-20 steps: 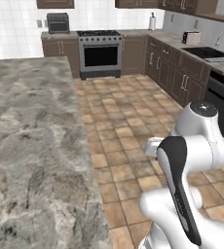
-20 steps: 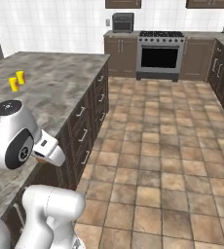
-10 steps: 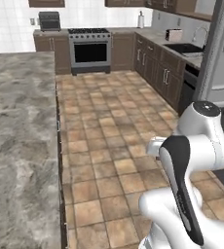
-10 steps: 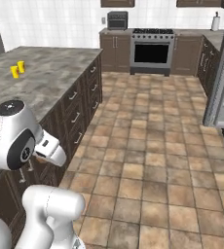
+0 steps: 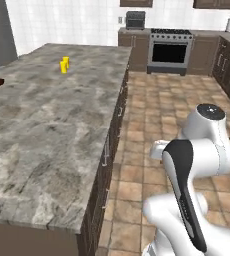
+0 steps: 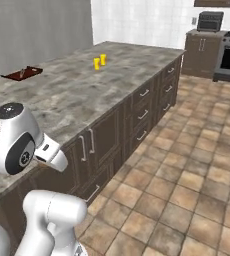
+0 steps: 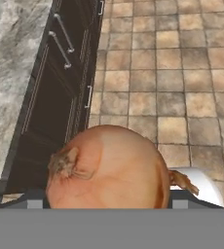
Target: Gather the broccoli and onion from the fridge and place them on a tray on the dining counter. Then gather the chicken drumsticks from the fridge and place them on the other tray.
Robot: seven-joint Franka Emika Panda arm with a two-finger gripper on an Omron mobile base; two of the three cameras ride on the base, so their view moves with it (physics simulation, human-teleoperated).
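While you carry the onion (image 7: 106, 168) between the jaws, which stand wide and clamped on its sides, treat it as a firm, light ball with a smooth papery orange-brown skin that could roll or slip; hold it across the widest middle, away from the tufted root end. It hangs over the brown tiled floor (image 7: 182, 73), beside the dark drawers (image 7: 60, 92) under the grey marbled tabletop (image 5: 52, 130), where a reddish-brown tray (image 6: 23, 73) lies near two small yellow things (image 6: 100, 61).
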